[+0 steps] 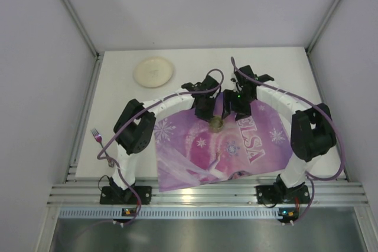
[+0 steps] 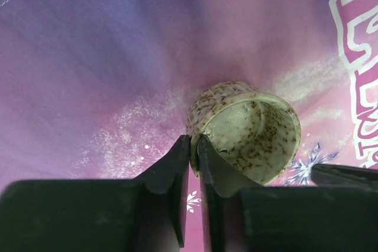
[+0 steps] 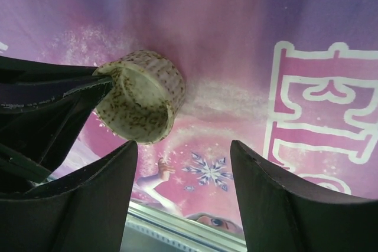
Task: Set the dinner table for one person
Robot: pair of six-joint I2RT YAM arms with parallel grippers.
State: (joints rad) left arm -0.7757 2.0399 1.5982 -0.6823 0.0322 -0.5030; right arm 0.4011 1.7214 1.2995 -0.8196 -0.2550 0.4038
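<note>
A small speckled beige cup (image 1: 217, 124) is over the purple ELSA placemat (image 1: 195, 151), which lies on the white dinner table (image 1: 277, 66). My left gripper (image 2: 194, 146) is shut on the cup (image 2: 251, 131), with one finger inside its rim and one outside. I cannot tell whether the cup rests on the mat or hangs just above it. My right gripper (image 3: 183, 151) is open and empty, right beside the cup (image 3: 142, 95), with the mat under it. In the top view the left gripper (image 1: 208, 110) and the right gripper (image 1: 235, 107) are close together.
A round cream plate (image 1: 153, 72) lies at the back left of the table. A purple fork (image 1: 96, 137) lies at the left edge beside the left arm. The ribbed aluminium rail (image 1: 207, 194) runs along the near edge. Walls close in the sides.
</note>
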